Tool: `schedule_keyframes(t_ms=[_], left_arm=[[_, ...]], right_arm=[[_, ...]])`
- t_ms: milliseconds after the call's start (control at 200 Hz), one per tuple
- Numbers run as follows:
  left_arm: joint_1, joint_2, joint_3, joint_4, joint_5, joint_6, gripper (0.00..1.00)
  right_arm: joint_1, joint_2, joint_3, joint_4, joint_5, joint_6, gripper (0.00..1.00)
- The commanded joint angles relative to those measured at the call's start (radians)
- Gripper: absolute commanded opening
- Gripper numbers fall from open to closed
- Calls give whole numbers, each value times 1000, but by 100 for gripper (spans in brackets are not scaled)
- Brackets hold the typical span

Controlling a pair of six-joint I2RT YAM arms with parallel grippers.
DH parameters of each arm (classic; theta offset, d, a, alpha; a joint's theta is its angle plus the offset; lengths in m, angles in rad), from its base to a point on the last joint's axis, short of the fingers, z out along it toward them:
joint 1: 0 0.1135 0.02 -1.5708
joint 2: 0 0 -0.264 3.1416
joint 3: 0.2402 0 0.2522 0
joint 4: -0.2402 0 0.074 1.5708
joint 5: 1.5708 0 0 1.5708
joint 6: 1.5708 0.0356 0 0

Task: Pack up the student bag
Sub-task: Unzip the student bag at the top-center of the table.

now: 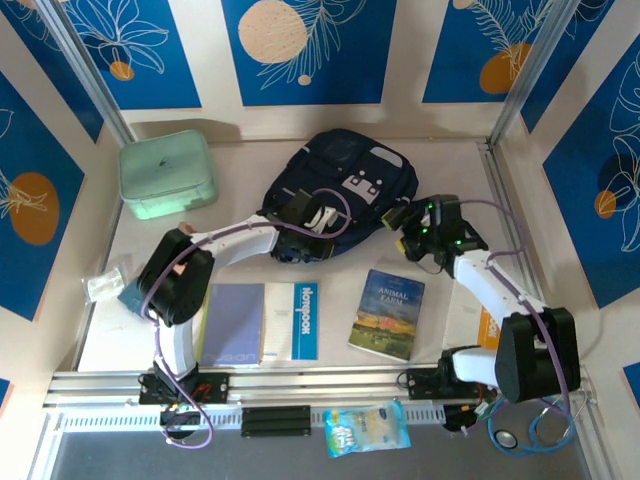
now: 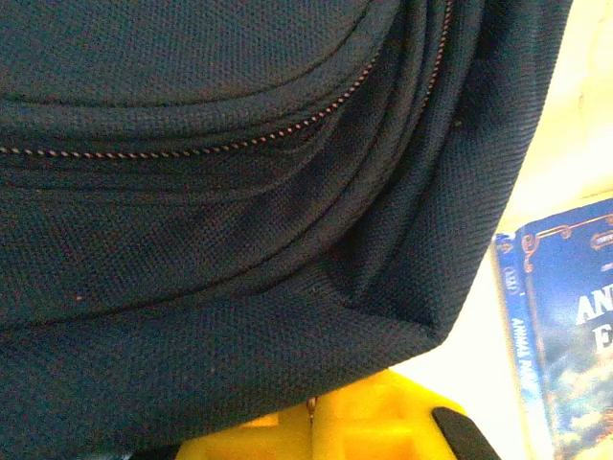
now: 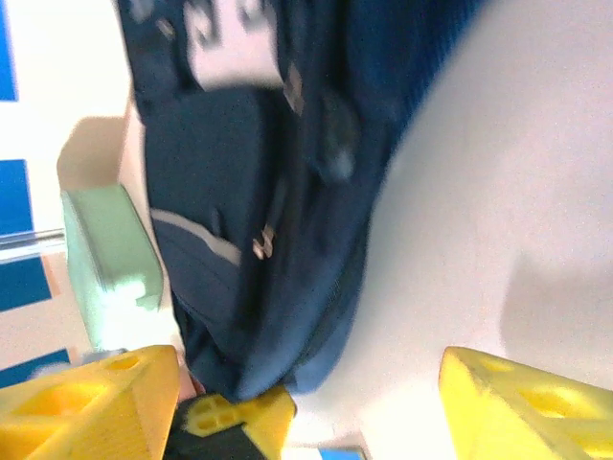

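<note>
The student bag (image 1: 345, 175), dark navy with pale patches, lies flat at the back middle of the table. My left gripper (image 1: 300, 222) is at its near edge, and its yellow fingers (image 2: 383, 422) are pressed together under the navy fabric (image 2: 239, 192), shut on the bag's edge. My right gripper (image 1: 405, 232) hovers just off the bag's right side. In the right wrist view that gripper (image 3: 306, 393) is open, its yellow fingers (image 3: 86, 402) wide apart, with the bag (image 3: 249, 240) and bare table ahead of them.
A mint green lidded box (image 1: 167, 175) stands at the back left. Along the near side lie a purple notebook (image 1: 233, 322), a white and blue book (image 1: 295, 320) and an Animal Farm book (image 1: 387, 312). A snack pack (image 1: 367, 428) sits on the front rail.
</note>
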Motion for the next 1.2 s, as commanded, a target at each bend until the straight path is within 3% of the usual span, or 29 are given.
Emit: schedule_keyframes(t_ms=[0, 170, 505, 775, 965, 1196], left_arm=[[-18, 17, 52, 6, 71, -17, 0], [-22, 13, 61, 5, 79, -30, 0], [-27, 23, 81, -13, 91, -23, 0], [-26, 23, 107, -42, 94, 1, 0], [-14, 18, 124, -142, 103, 67, 0], [55, -55, 82, -270, 91, 141, 0]], right_arm=[[79, 77, -34, 158, -46, 162, 72], [129, 211, 10, 268, -42, 192, 72], [162, 358, 62, 323, -63, 253, 74], [194, 411, 38, 364, -70, 294, 57], [156, 442, 97, 271, -99, 245, 16], [110, 406, 128, 189, -49, 143, 10]])
